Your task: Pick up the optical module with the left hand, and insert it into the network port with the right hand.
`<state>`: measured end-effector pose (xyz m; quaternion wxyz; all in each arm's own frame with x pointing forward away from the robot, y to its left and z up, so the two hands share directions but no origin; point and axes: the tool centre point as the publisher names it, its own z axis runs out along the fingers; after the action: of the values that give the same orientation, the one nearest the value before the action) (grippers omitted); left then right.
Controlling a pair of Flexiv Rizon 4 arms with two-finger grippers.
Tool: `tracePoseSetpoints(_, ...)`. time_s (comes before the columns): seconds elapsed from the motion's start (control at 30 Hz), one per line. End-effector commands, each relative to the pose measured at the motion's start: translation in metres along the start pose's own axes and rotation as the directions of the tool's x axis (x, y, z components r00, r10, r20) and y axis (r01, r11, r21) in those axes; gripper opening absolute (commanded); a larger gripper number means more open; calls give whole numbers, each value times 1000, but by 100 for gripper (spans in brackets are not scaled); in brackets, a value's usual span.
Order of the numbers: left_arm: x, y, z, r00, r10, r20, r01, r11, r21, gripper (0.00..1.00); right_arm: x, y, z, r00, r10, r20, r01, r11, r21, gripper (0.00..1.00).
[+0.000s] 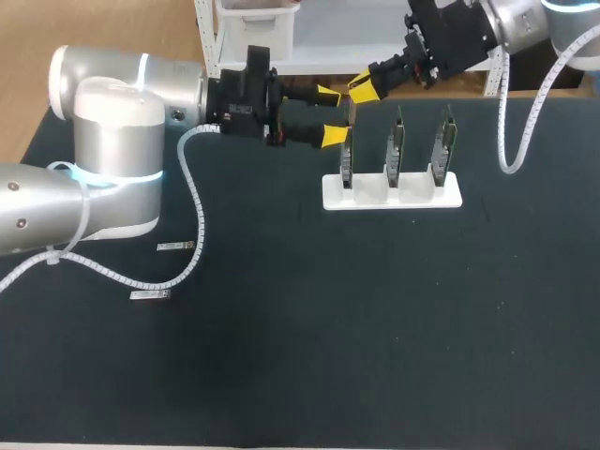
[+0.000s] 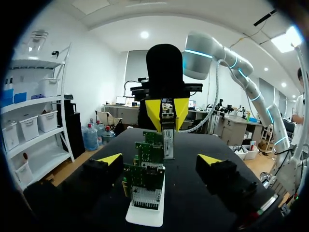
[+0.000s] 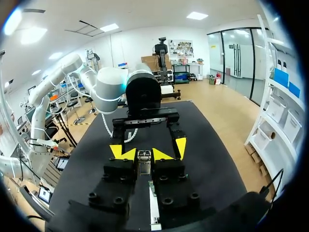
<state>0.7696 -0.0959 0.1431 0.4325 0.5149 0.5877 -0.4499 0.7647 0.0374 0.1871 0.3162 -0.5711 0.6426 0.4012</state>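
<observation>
My left gripper (image 2: 160, 158) sits nearest, fingers spread wide and holding nothing, one yellow tip on each side of the near end of the white stand (image 2: 145, 215). Three green circuit boards (image 2: 142, 176) stand upright in a row on that stand, the closest with a metal network port (image 2: 146, 197) low on its face.

Further along the stand, the right gripper (image 2: 167, 110) hangs above the row, its tips closed on the optical module (image 2: 168, 140). The silver module hangs upright just beside the boards further back. I cannot tell which board's port it lines up with, or whether it has entered one yet.

The main risk, as I judge it, is alignment. If the module comes in slightly off, it could catch on the port's edge and tip or drag the stand, which looks light and unfixed. It could also twist in the right gripper's narrow hold. The two grippers are close above the stand, so a sideways correction could knock them together.
</observation>
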Motion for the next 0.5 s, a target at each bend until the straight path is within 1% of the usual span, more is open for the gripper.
tracePoseSetpoints(0.03, -1, 0, -4, 999, 1, -42, -1, 1000, -13, 100, 1, 2, -1, 1000, -3, 5, 3, 1000, 3, 0)
tracePoseSetpoints(0.23, 7, 5, -5, 993, 10, -115, -12, 1000, -23, 100, 1, 1, -2, 1000, -7, 10, 7, 1000, 3, 0)
tracePoseSetpoints(0.3, 17, 8, -4, 988, -2, -154, -2, 1000, -31, 100, 1, 2, -2, 1000, -7, 12, 7, 1000, 3, 0)
tracePoseSetpoints(0.43, 24, 7, -3, 980, 19, -199, -20, 1000, -1, 100, 2, 2, -2, 1000, -8, 12, 8, 1000, 5, 0)
tracePoseSetpoints(0.5, 26, 6, -3, 975, 31, -221, -31, 1000, 1, 100, 2, 3, -3, 1000, -9, 12, 9, 1000, 5, 0)
